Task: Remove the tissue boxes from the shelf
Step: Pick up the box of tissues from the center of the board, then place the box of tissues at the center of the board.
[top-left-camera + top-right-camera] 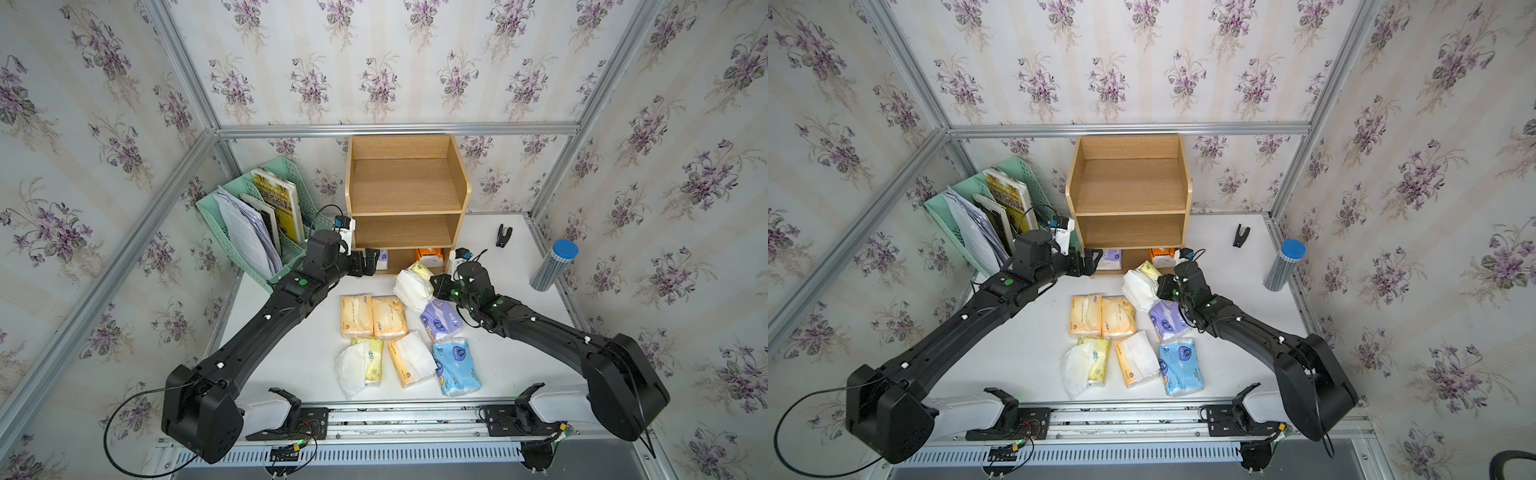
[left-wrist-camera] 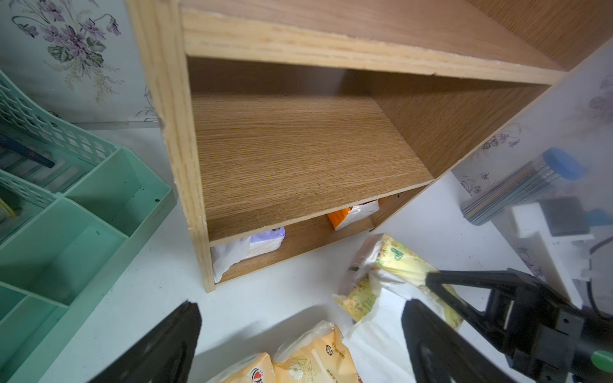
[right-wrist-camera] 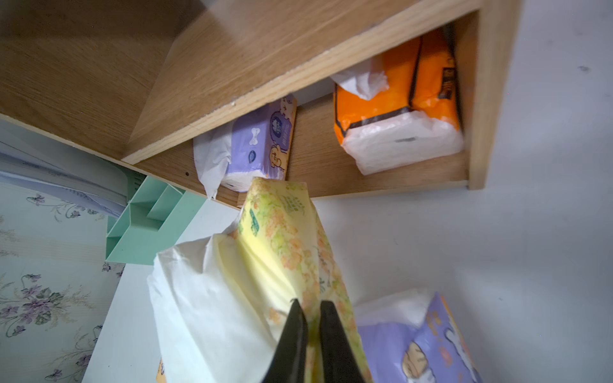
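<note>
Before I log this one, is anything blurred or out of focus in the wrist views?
Left wrist: shelf grain sharp, blue-capped tube hazy. Right wrist: yellow pack soft near the right gripper, orange pack crisper.

Closed in on three sides by pale striped wallpaper [image 1: 374, 62] strewn with purple flower sprigs, edged with aluminium rails [image 1: 395, 129]; floored by a white table [image 1: 519, 266], evenly and softly lit.

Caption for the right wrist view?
Right gripper shut on yellow tissue pack before the shelf; purple pack and orange pack inside.
</note>
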`<act>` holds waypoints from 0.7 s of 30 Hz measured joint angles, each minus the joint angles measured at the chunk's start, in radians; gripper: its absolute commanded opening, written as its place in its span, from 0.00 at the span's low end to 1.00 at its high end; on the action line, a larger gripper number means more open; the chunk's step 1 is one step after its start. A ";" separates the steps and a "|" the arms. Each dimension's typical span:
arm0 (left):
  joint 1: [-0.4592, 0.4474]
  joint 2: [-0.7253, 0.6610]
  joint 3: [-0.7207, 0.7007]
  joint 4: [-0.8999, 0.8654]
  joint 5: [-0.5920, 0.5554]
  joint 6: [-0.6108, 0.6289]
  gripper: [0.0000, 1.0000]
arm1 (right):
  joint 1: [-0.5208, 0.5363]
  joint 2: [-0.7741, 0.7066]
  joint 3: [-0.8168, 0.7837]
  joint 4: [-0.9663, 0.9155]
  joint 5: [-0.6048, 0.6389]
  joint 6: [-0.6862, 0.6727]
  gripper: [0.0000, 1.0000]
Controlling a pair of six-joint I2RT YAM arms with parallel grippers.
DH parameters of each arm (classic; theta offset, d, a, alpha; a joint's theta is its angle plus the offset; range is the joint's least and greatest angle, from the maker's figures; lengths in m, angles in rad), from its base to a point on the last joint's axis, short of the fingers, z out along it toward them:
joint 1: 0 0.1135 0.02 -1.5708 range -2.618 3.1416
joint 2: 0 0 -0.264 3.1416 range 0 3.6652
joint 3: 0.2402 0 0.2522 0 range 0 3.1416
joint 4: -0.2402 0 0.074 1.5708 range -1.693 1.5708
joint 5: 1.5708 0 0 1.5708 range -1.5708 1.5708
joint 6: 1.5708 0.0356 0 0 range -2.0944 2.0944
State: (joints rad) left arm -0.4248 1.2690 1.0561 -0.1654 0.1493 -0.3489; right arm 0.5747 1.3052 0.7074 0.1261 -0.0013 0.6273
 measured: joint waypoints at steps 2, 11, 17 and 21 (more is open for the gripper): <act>0.001 -0.009 -0.008 0.000 -0.007 0.000 0.99 | -0.010 -0.068 -0.024 -0.050 0.026 -0.002 0.03; 0.001 -0.042 -0.040 -0.002 -0.019 -0.011 0.99 | -0.191 -0.428 -0.157 -0.306 0.109 -0.003 0.05; 0.000 -0.035 -0.041 -0.002 -0.012 -0.018 0.99 | -0.360 -0.426 -0.213 -0.381 0.109 -0.042 0.04; 0.000 -0.034 -0.042 -0.001 -0.011 -0.018 0.99 | -0.373 -0.346 -0.276 -0.349 0.055 -0.055 0.05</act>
State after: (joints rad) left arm -0.4244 1.2354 1.0138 -0.1665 0.1387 -0.3664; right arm 0.2016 0.9592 0.4313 -0.2234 0.0536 0.5728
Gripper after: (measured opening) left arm 0.989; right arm 0.114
